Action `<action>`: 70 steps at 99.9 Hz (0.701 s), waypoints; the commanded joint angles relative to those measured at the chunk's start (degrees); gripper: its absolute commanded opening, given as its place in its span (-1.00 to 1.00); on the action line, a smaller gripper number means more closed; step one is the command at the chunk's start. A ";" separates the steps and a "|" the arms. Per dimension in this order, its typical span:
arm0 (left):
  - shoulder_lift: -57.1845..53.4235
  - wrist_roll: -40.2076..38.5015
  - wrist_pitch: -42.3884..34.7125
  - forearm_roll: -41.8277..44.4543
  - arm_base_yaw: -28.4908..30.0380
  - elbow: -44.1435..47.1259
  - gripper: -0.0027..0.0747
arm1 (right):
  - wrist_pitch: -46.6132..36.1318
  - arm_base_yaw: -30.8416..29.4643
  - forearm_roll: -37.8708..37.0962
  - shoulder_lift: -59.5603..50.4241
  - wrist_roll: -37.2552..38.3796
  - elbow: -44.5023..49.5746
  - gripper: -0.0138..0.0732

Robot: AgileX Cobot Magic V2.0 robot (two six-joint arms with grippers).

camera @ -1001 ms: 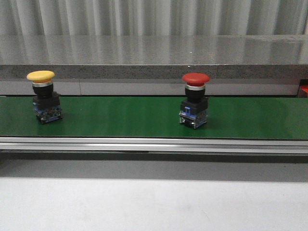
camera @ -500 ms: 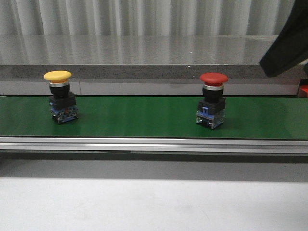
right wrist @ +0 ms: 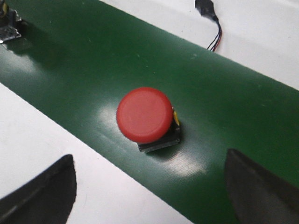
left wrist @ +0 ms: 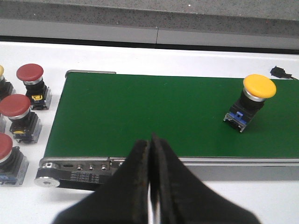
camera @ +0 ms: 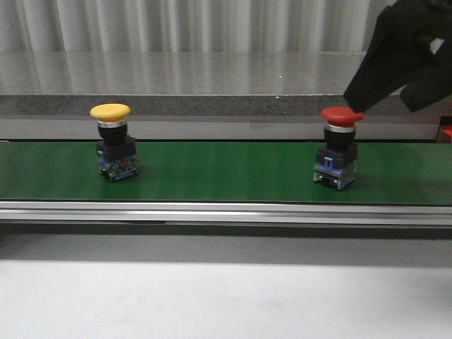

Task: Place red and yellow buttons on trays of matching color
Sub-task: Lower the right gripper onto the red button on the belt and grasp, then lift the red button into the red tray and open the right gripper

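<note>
Moved since earlier: both buttons sit further right on the belt than a second ago, and our right arm has come into the front view at upper right, where it was absent.
Red button (camera: 341, 147): upright on the green belt (camera: 226, 171), right of centre; in the right wrist view its cap (right wrist: 145, 115) lies between our two fingers, touching neither.
Yellow button (camera: 113, 141): upright on the same belt, well to the left of the red one; in the left wrist view it stands near the belt's far side.
Right gripper (right wrist: 149, 191): fingers spread wide, hovering above the red button.
Left gripper (left wrist: 151, 186): fingers pressed together, holding nothing, near the belt's end roller.
Spare buttons (left wrist: 21, 119): several red-capped ones stand on the white table (left wrist: 196, 200) just beyond the belt's end.
Trays: we see none.
</note>
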 commanded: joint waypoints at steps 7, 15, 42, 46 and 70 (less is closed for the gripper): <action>-0.01 -0.53 -4.80 0.08 -0.13 -1.42 -0.98 | -5.07 0.25 0.89 3.34 -2.14 -1.90 0.78; -0.01 -0.53 -4.80 0.08 -0.13 -1.42 -0.98 | -7.65 0.25 0.08 5.38 -2.14 -1.90 0.78; -0.01 -0.53 -4.80 0.08 -0.13 -1.42 -0.98 | -11.05 0.25 -0.06 8.98 -2.14 -1.90 0.69; -0.01 -0.53 -4.80 0.08 -0.13 -1.42 -0.98 | -11.46 0.25 -0.06 9.05 -2.14 -1.90 0.59; -0.01 -0.53 -4.80 0.08 -0.13 -1.42 -0.98 | -11.55 0.19 -0.30 8.82 -2.14 -1.94 -0.40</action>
